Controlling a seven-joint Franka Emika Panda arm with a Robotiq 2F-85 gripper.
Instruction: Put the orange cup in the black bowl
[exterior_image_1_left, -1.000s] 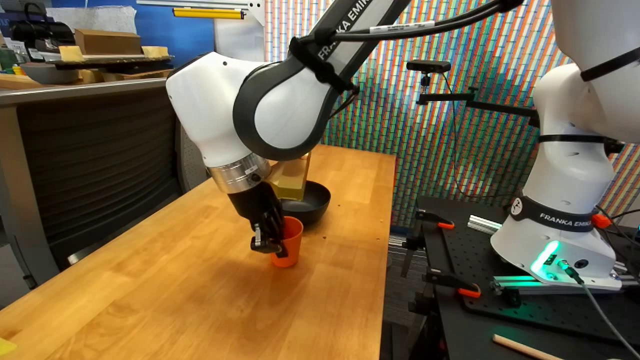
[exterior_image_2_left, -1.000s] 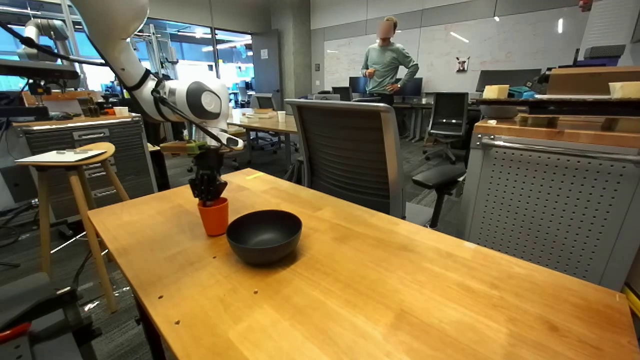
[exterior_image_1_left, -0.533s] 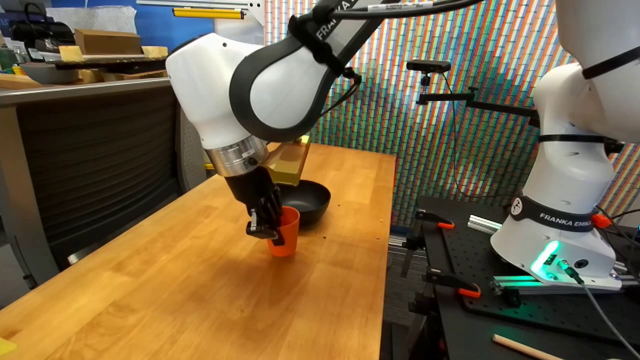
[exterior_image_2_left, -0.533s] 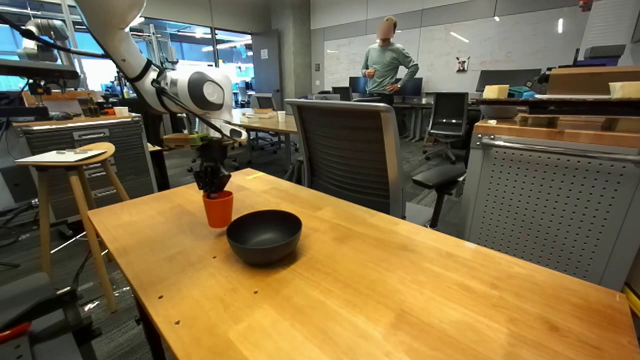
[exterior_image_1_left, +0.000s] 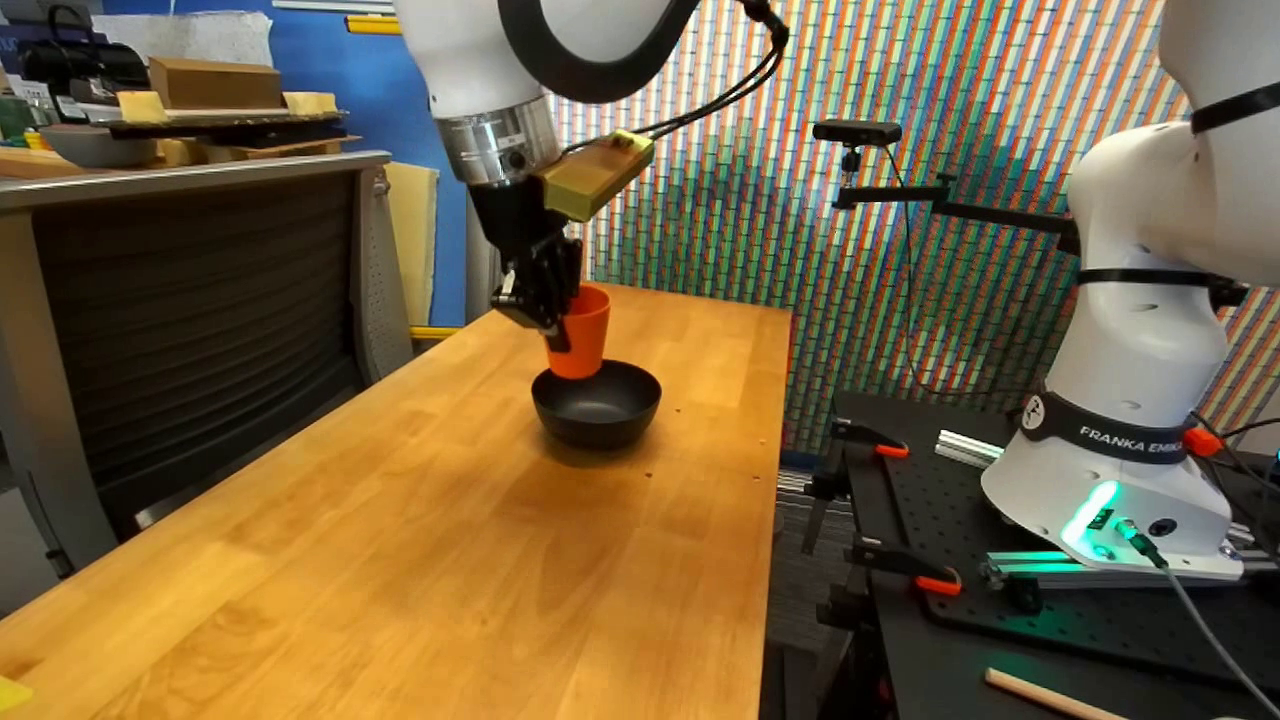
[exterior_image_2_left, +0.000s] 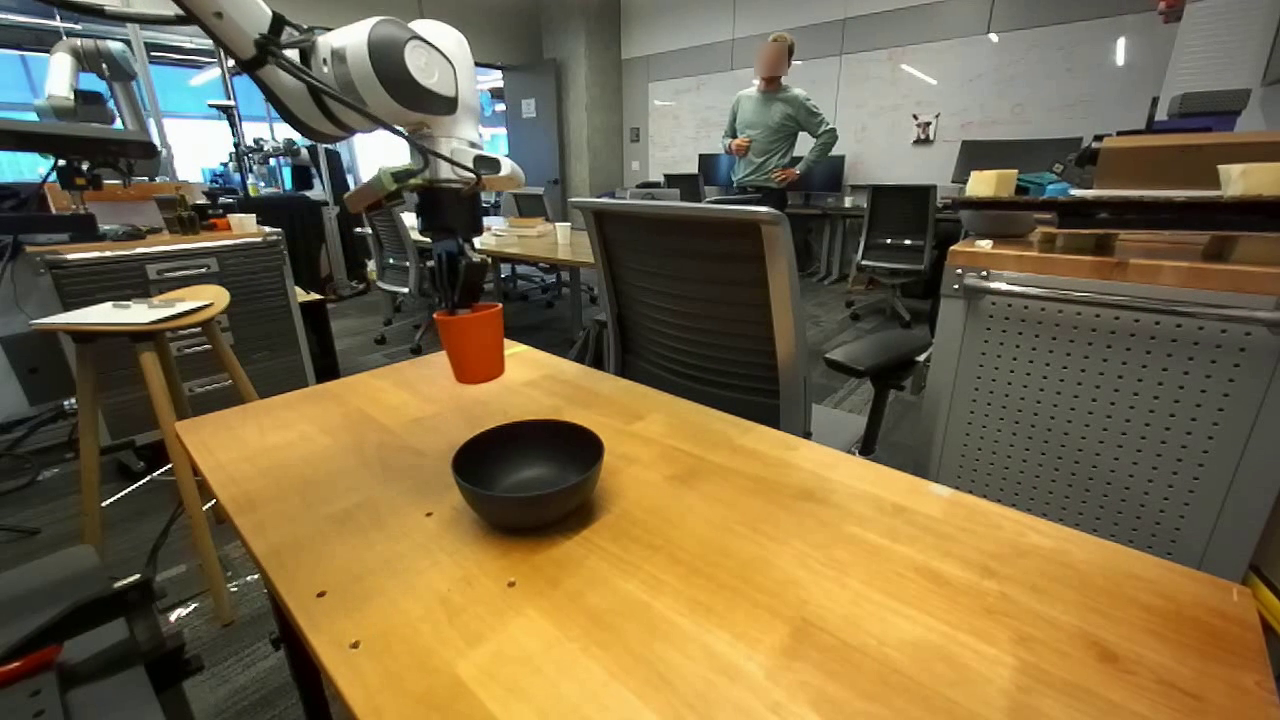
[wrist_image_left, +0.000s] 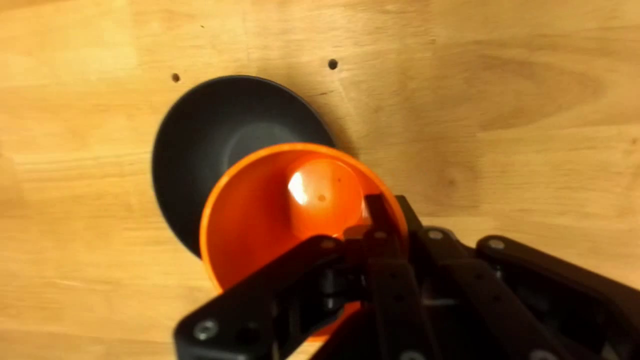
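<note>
The orange cup (exterior_image_1_left: 588, 335) hangs upright in the air, clear of the table. It also shows in an exterior view (exterior_image_2_left: 472, 345) and in the wrist view (wrist_image_left: 250, 215). My gripper (wrist_image_left: 389, 205) is shut on the cup's wall, one finger inside the rim and one outside. The gripper shows above the cup in both exterior views (exterior_image_1_left: 562, 312) (exterior_image_2_left: 460, 295). The black bowl (exterior_image_1_left: 597, 412) stands upright on the table below the cup's height. It shows in an exterior view (exterior_image_2_left: 528, 475) with nothing in it. In the wrist view the cup hides part of the bowl (wrist_image_left: 200, 135).
The wooden table (exterior_image_1_left: 480, 580) carries the bowl and has small holes in it. A grey office chair (exterior_image_2_left: 690, 310) stands at one long side. The robot's base (exterior_image_1_left: 1110, 470) stands on a black table on the opposite side. A person (exterior_image_2_left: 778, 125) stands far back.
The cup, held in my gripper, has risen from the table to above the bowl's rim height. The arm has moved up with it. The bowl has not moved.
</note>
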